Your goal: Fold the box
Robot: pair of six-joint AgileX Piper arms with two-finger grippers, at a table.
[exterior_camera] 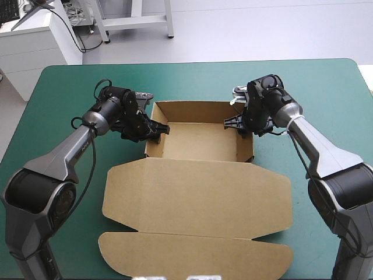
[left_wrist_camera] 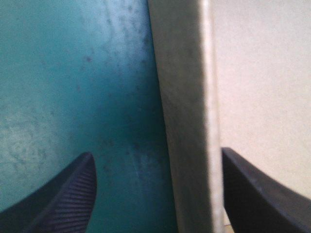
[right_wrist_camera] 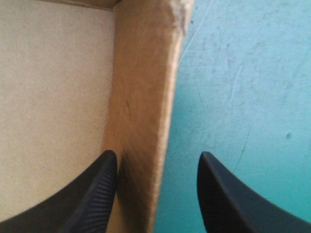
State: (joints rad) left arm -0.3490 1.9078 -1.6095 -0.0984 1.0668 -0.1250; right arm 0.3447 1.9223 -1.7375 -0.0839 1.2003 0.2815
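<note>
**Both side walls straddled, lid flat**

The brown box (exterior_camera: pixel 198 195) sits mid-table on the teal-green cover (exterior_camera: pixel 64 87). It forms a tray with raised walls toward the far edge, and its round-cornered lid (exterior_camera: pixel 195 256) lies flat toward the near one. The left gripper (exterior_camera: pixel 158 129) has its black fingers apart, one on either side of the left wall (left_wrist_camera: pixel 187 116), which is matte, fibrous board. The right gripper (exterior_camera: pixel 232 122) likewise straddles the right wall (right_wrist_camera: pixel 143 97), jaws apart; the wall's corner is slightly frayed. The step looks like setting the walls. The next move probably calls for pinching each wall to firm its crease.
</note>
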